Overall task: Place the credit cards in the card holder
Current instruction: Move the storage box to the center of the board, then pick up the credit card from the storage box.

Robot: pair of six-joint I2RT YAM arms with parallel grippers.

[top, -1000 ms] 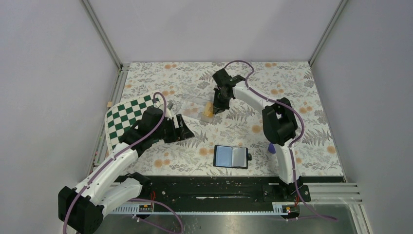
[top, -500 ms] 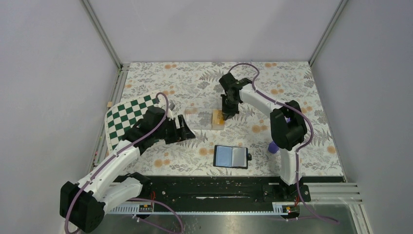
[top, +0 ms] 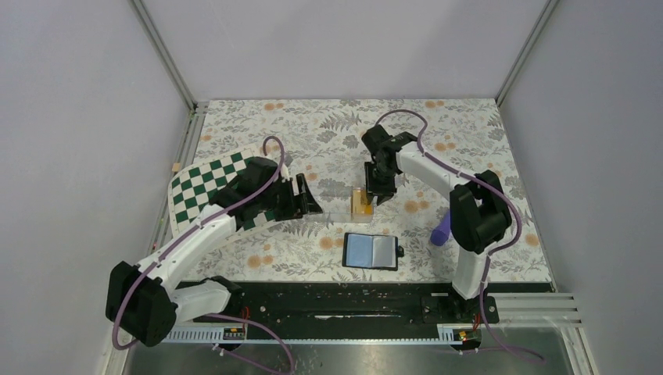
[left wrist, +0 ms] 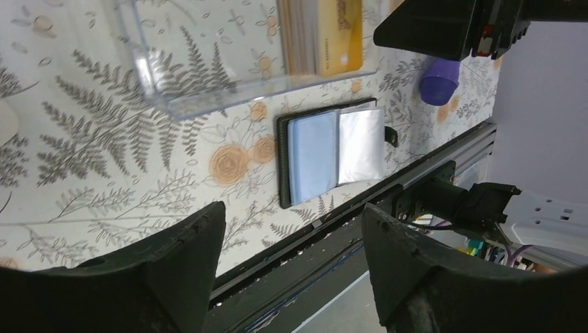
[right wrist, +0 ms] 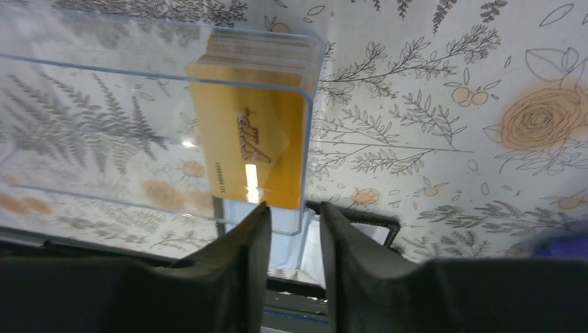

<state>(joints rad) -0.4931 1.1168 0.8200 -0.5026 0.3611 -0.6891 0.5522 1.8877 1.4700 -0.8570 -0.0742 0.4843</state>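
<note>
The orange-yellow credit cards [top: 360, 201] stand stacked in the right end of a clear plastic box [top: 332, 205]. In the right wrist view the cards [right wrist: 249, 149] fill that end of the box [right wrist: 104, 125]. My right gripper [top: 381, 193] [right wrist: 295, 208] hangs over this end, jaws slightly apart and open, with the box's end wall between the tips but not pinched. The card holder [top: 371, 251] [left wrist: 333, 152] [right wrist: 378, 222] lies open just nearer, pale pockets up. My left gripper [top: 310, 198] [left wrist: 292, 211] is open and empty, by the box's left end [left wrist: 208, 62].
A purple cylinder [top: 442, 229] [left wrist: 438, 80] lies right of the card holder, under the right arm. A green-and-white checkered board [top: 205, 187] sits at the left, beneath the left arm. The black rail [top: 336, 301] runs along the near table edge.
The right gripper dragged the box of cards nearer and to the right, close to the card holder, then parted its jaws. The left arm followed rightward.
</note>
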